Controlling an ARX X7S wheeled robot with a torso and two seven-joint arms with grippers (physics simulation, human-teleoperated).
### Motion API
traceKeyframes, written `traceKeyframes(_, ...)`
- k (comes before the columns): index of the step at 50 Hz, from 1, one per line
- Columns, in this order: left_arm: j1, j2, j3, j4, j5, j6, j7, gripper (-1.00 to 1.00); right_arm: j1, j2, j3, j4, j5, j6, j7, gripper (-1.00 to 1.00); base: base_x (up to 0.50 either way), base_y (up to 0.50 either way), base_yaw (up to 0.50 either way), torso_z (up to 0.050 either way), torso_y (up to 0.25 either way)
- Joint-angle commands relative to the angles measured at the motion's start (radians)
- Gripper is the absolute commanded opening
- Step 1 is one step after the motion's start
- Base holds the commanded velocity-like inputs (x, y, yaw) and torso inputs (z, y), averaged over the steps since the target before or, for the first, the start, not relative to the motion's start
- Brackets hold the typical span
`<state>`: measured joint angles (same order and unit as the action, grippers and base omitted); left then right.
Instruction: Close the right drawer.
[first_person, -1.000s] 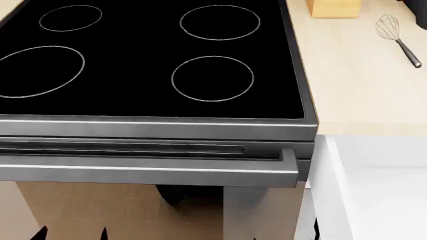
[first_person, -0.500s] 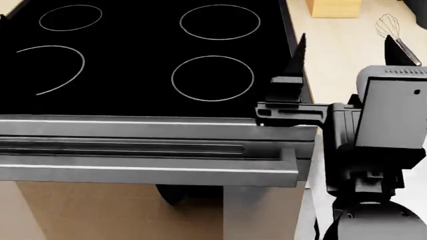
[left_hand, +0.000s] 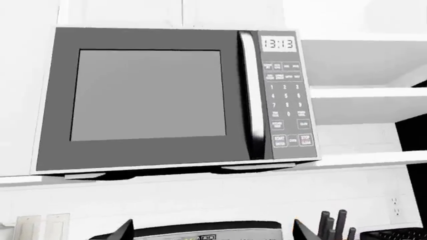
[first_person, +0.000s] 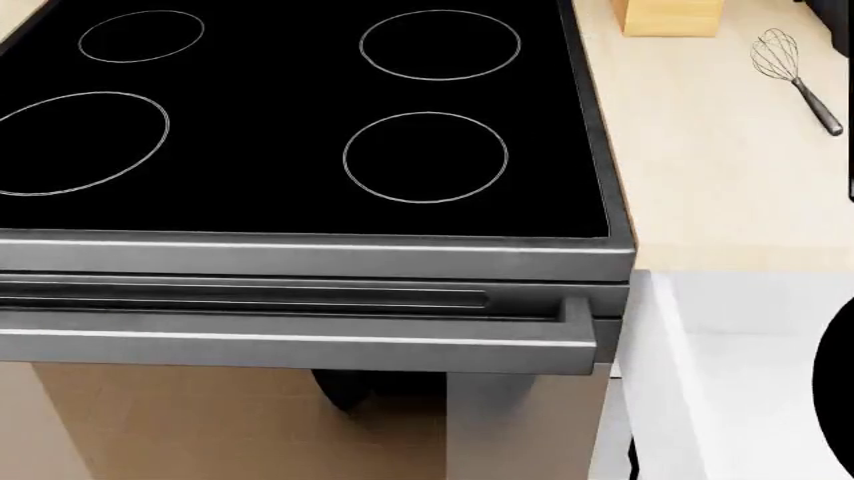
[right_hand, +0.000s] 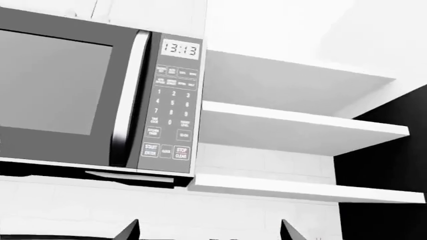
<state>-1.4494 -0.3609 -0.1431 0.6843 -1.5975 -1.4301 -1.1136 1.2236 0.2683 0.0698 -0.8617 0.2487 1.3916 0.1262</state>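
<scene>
The right drawer (first_person: 663, 372) stands pulled out at the lower right of the head view. I see its white left wall and white inside; its front and black handle are out of view. My left gripper (left_hand: 213, 232) is open and empty, raised and facing the microwave (left_hand: 150, 95). My right gripper (right_hand: 210, 231) is also open and empty, raised towards the microwave (right_hand: 67, 85) and the white shelves (right_hand: 293, 127). Neither gripper shows in the head view. A black rounded shape (first_person: 843, 400) at that view's right edge overlaps the drawer; I cannot tell what it is.
The black stove top (first_person: 294, 120) with its grey front and long grey handle (first_person: 294, 345) fills the left. The pale worktop (first_person: 721, 170) on the right holds a whisk (first_person: 794, 70) and a wooden block (first_person: 667, 15). Dark utensils (left_hand: 333, 225) stand by the wall.
Half a second ago my right arm and open gripper stood in the head view over the drawer and counter. Now they have left it, with only a black shape at the right edge.
</scene>
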Motion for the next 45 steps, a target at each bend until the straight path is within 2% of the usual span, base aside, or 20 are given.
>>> traceKeyframes(1,-0.09,-0.043,0.025,-0.01,-0.081,-0.011,-0.075,1.0,0.056,0.021,-0.023,-0.008,0.005,0.023,0.013,1.0,0.0,0.0,0.0,0.0,0.0)
traceKeyframes(10,-0.096,-0.062,0.047,-0.009,-0.116,0.009,-0.103,1.0,0.043,0.025,-0.036,-0.008,0.005,0.014,0.022,1.0,0.0,0.0,0.0,0.0,0.0)
traceKeyframes(14,-0.096,-0.072,0.053,-0.009,-0.127,0.018,-0.111,1.0,0.026,0.05,-0.082,-0.011,-0.009,-0.011,0.038,1.0,0.0,0.0,0.0,0.0,0.0)
traceKeyframes(28,-0.078,-0.082,0.062,0.004,-0.102,0.038,-0.089,1.0,0.0,0.034,-0.034,-0.038,0.007,-0.07,0.024,1.0,0.0,0.0,0.0,0.0,0.0)
traceKeyframes(45,-0.098,-0.105,0.086,0.002,-0.124,0.063,-0.104,1.0,-0.012,0.043,-0.033,-0.028,0.005,-0.093,0.034,1.0,0.44,0.0,0.04,0.0,0.0)
